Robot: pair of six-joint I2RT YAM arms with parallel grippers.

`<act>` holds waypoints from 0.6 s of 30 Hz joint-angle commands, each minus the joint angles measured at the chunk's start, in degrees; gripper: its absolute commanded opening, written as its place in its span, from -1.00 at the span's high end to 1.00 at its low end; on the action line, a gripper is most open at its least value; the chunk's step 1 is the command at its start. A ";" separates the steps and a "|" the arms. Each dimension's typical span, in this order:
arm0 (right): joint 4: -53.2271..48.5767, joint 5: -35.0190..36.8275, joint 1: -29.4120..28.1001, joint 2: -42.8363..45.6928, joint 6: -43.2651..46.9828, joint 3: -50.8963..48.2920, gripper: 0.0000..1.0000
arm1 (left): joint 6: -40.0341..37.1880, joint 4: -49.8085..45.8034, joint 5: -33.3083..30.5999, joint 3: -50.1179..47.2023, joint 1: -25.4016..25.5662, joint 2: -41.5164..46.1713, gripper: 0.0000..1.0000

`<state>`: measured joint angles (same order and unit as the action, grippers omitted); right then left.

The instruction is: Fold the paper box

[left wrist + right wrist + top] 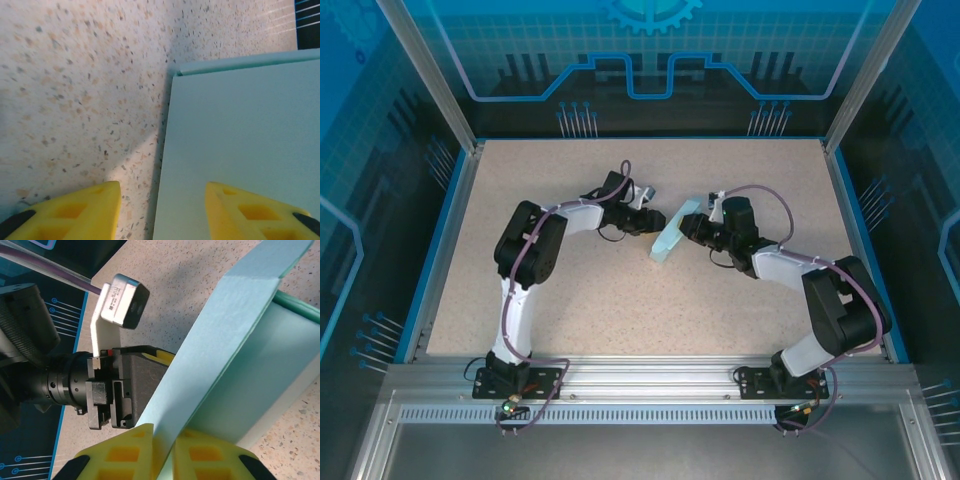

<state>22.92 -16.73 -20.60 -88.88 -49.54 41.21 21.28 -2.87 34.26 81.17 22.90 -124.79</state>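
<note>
From above, the paper box (672,235) stands tilted mid-surface (570,300) between the left hand (650,212) and the right hand (688,228). At the left wrist, the left hand is released, its yellow fingers (85,212) spread across the box's edge. At the right wrist, the right hand pinches a box flap.

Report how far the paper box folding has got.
Done: the paper box is no longer flat; a panel stands up from the table, with a fold along its edge. In hand: the right gripper pinches one panel between its fingers, and the left gripper is open beside the card. Left: it is not a closed box yet, so the panels likely need bringing together and tucking.
</note>
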 commanded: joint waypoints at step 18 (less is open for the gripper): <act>-5.08 2.17 -1.02 -4.46 1.82 1.74 0.70 | -8.22 27.91 -21.05 -35.17 7.04 33.90 -0.42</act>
<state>23.57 -16.80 -20.99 -90.83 -49.50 42.92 18.39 18.61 16.91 48.38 27.14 -92.23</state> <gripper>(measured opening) 0.151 0.704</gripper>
